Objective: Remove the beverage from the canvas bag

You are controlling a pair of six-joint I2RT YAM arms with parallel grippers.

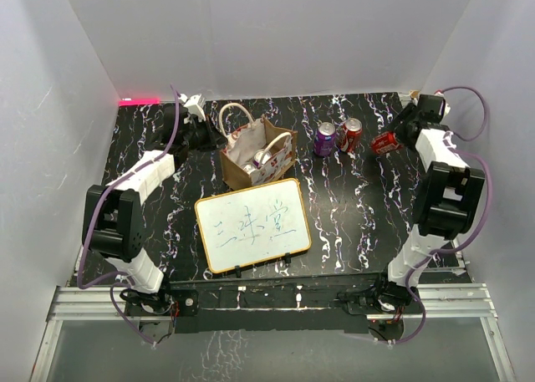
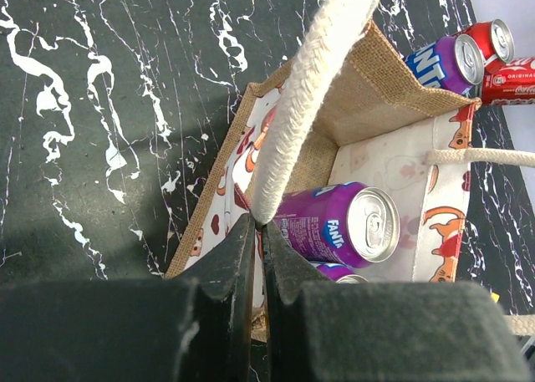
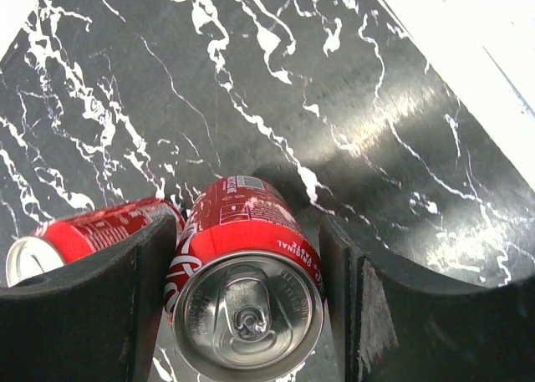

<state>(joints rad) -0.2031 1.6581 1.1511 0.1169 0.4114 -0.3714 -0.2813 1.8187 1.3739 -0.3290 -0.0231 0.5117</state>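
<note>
Evidently steadying the canvas bag (image 2: 376,89), left gripper (image 2: 259,231) pinches its handle (image 2: 309,89); right of it, right gripper (image 3: 248,231) grips red can (image 3: 247,290).

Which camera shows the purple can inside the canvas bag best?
The left wrist view: the purple can lies inside the canvas bag, label readable. The top view shows only a glimpse; the right wrist view, nothing.

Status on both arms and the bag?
Left gripper shut on handle. Right gripper closed on red can, outside bag. Purple can inside canvas bag, mouth open.
</note>
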